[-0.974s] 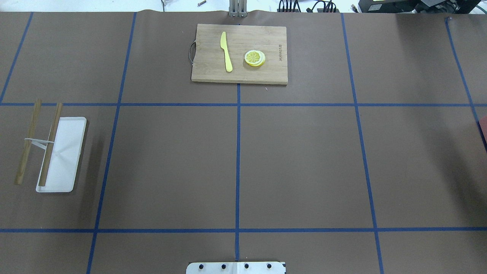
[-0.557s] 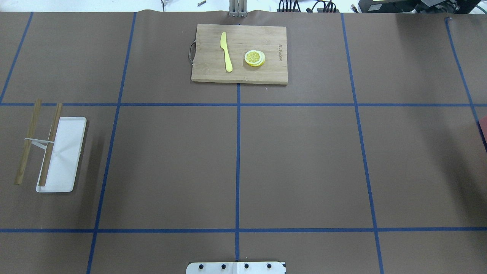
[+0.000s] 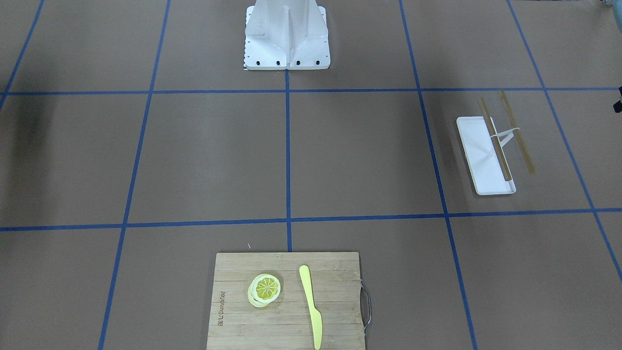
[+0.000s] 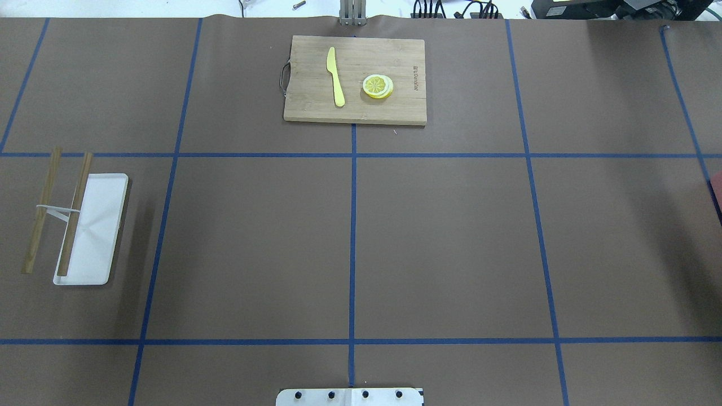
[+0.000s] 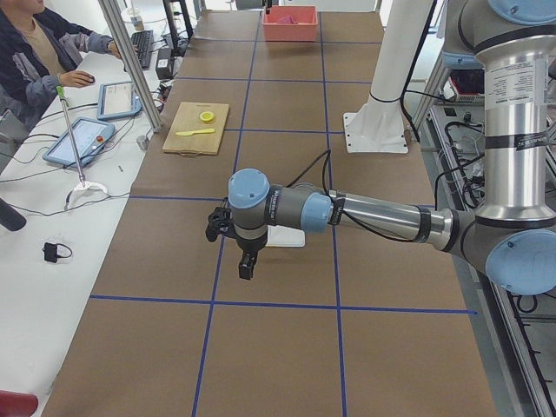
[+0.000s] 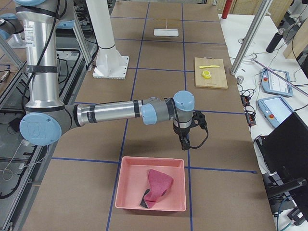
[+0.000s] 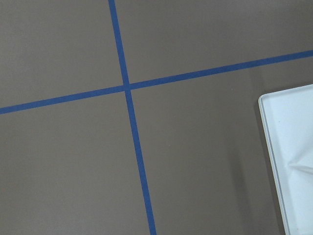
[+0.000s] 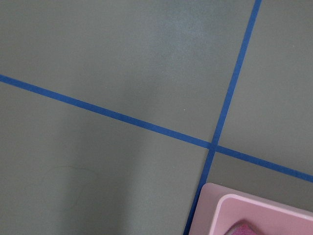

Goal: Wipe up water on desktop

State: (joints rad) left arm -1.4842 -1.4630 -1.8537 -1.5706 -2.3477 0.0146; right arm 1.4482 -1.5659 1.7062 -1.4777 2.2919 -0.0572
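Observation:
The desktop (image 4: 451,242) is a flat brown surface crossed by blue tape lines. No water shows clearly on it; the right wrist view has only a faint curved outline (image 8: 61,186). My left gripper (image 5: 247,266) hangs over the desktop beside a white tray (image 4: 98,231); I cannot tell if it is open or shut. My right gripper (image 6: 183,143) hangs just past the far rim of a pink bin (image 6: 126,192) that holds a crumpled pink cloth (image 6: 158,185); I cannot tell its state either. Neither gripper shows in the overhead, front or wrist views.
A bamboo cutting board (image 4: 389,110) with a yellow knife (image 4: 337,79) and lemon slices (image 4: 378,86) lies at the far middle. Two wooden sticks (image 4: 40,211) joined by a white band lie across the tray's edge. The robot base (image 3: 286,34) stands at the table's near edge. An operator (image 5: 35,52) sits alongside.

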